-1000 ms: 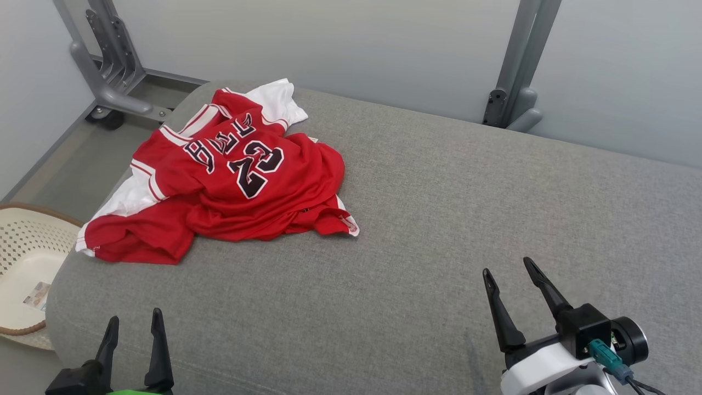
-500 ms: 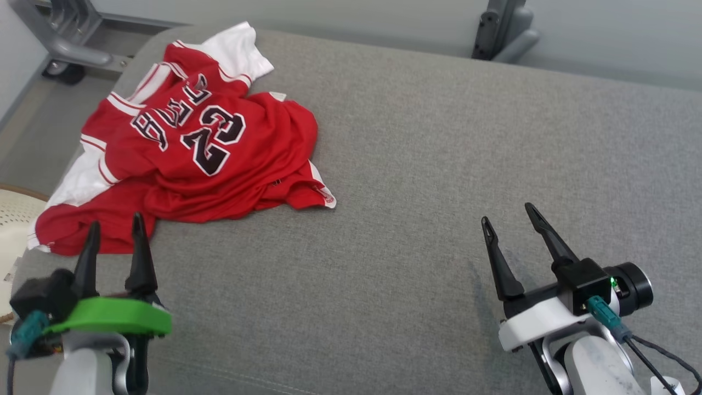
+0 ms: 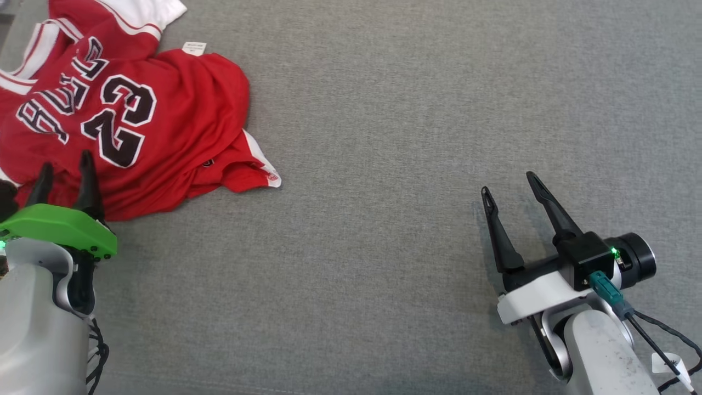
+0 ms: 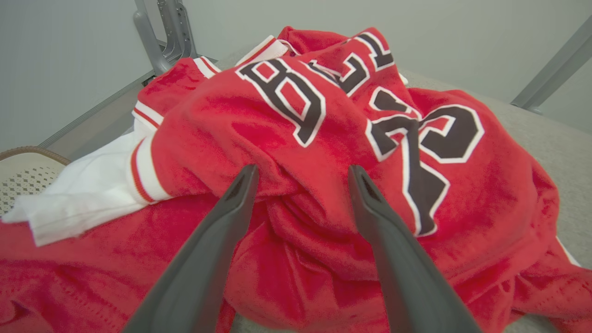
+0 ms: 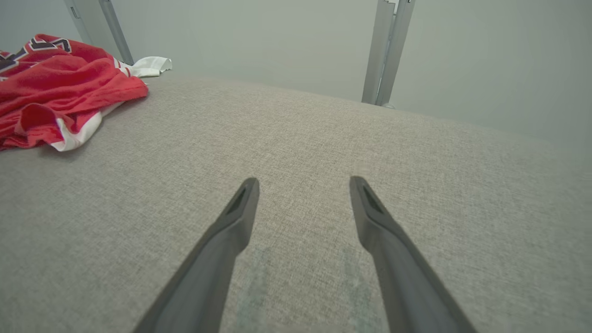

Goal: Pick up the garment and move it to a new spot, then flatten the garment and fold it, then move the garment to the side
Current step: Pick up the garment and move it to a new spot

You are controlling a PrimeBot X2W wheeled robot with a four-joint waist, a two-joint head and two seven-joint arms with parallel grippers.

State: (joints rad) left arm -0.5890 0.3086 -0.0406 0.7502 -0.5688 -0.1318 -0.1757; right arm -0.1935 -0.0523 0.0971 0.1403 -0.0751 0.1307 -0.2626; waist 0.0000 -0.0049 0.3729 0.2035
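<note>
The garment (image 3: 164, 120) is a red jersey with white trim and a black "23", lying crumpled at the upper left of the grey cushion (image 3: 384, 164). My left gripper (image 3: 64, 170) stands open at the jersey's near edge; in the left wrist view its fingers (image 4: 231, 203) straddle a raised red fold of the garment (image 4: 323, 152), with a gap still between them. My right gripper (image 3: 509, 184) is open over bare grey fabric at the lower right, far from the jersey. The right wrist view has the garment (image 5: 60, 97) at its upper left and the right gripper (image 5: 303, 185) holding nothing.
A woven cream basket (image 4: 23, 171) sits beyond the cushion's left edge. Grey metal frame posts (image 5: 386, 51) and a pale wall stand behind the cushion. Wide bare cushion stretches between the jersey and my right gripper.
The head camera has tilted down, so the whole picture shifted. My left gripper has moved down and come forward to the jersey's near edge. Both grippers stayed open.
</note>
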